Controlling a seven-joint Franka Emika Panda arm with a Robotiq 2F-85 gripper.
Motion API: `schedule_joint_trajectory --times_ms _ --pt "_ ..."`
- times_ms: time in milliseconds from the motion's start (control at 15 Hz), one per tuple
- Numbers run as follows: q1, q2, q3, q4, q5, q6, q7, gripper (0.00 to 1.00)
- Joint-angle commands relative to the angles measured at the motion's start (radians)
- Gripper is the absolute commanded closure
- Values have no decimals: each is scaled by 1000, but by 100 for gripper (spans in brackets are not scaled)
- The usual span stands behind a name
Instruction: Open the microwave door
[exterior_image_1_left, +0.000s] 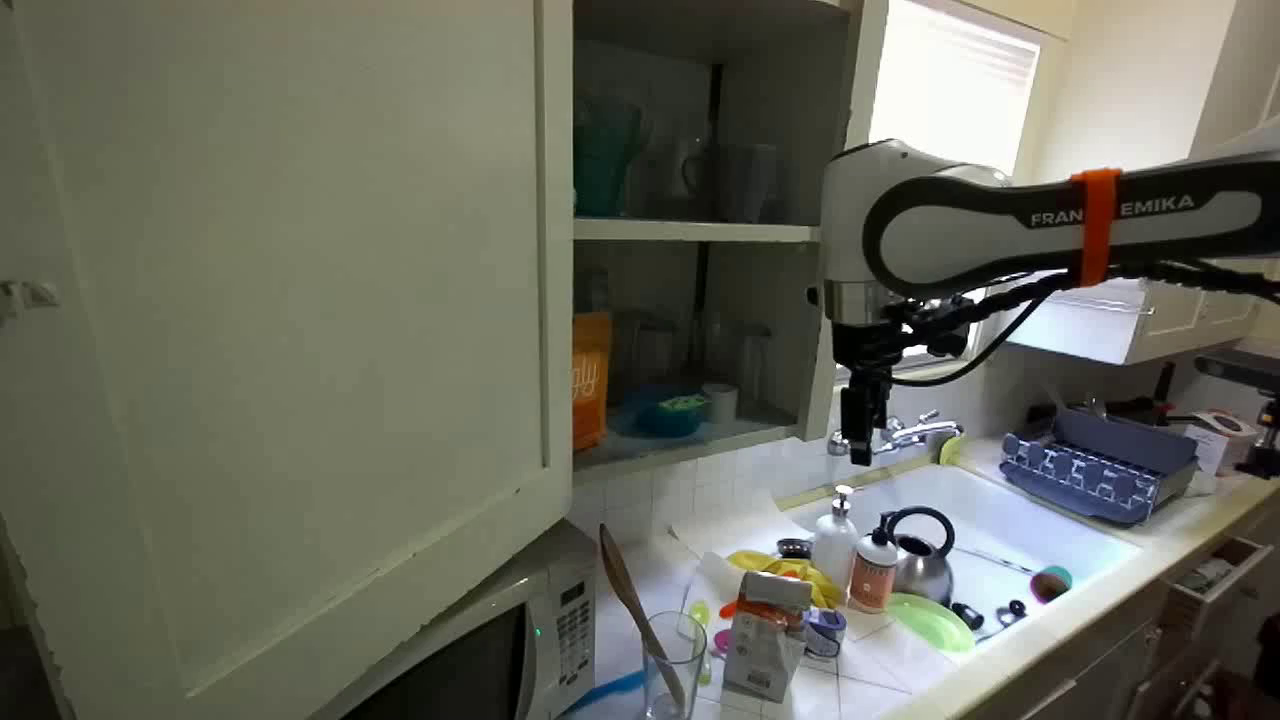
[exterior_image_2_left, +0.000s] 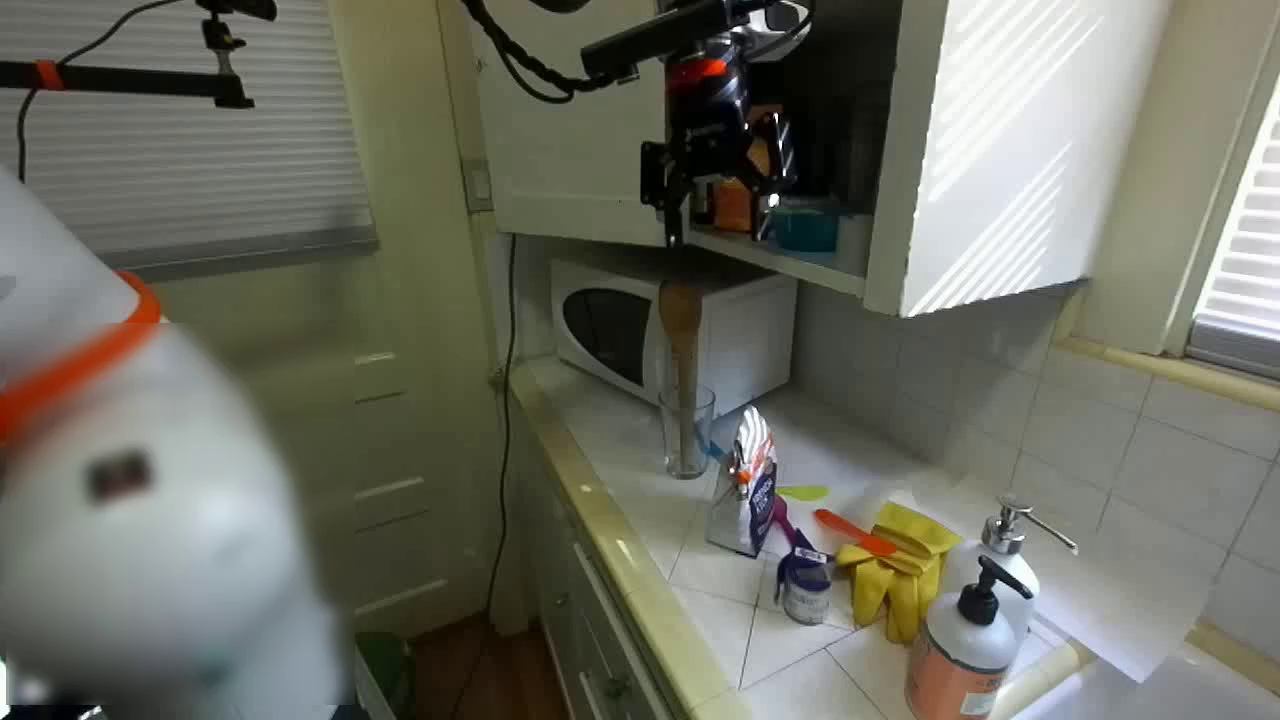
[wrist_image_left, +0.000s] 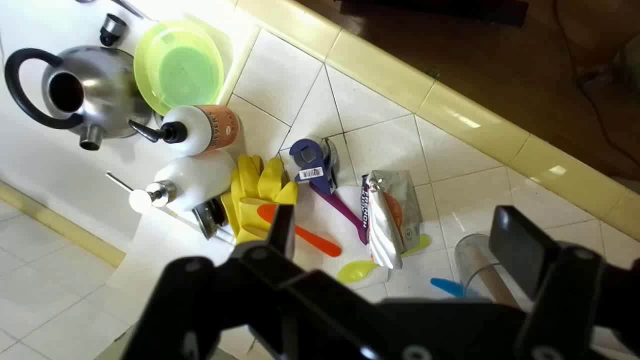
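In an exterior view I'm hovering at upper centre, my jaws spreading wide apart! Lower in that frame, just left of centre, the microwave door (exterior_image_2_left: 605, 325) is sitting closed.

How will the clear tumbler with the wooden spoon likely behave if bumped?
The clear tumbler may tip: it is narrow for its height, and the wooden spoon sticks well above it. The spoon would probably swing, since it leans inside with room to move. Smooth, transparent sides suggest slipperiness and perhaps fragility.

In an exterior view, the microwave door (exterior_image_1_left: 468, 672) at near left is cut off, the orange packet (exterior_image_1_left: 591, 380) partly hidden.
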Motion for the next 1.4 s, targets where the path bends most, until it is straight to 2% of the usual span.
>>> schedule_joint_trajectory --times_ms 0,533,800,1133,1267,1333 --pt "13 1 -10 2 -3 -3 3 0" --pt "19 17 -2 13 -3 12 7 0" --pt "87 92 71 58 30 42 41 0" --pt "157 285 180 169 67 120 205 0" --pt "172 345 196 202 70 164 262 0" --pt "169 269 185 139 50 150 213 0"
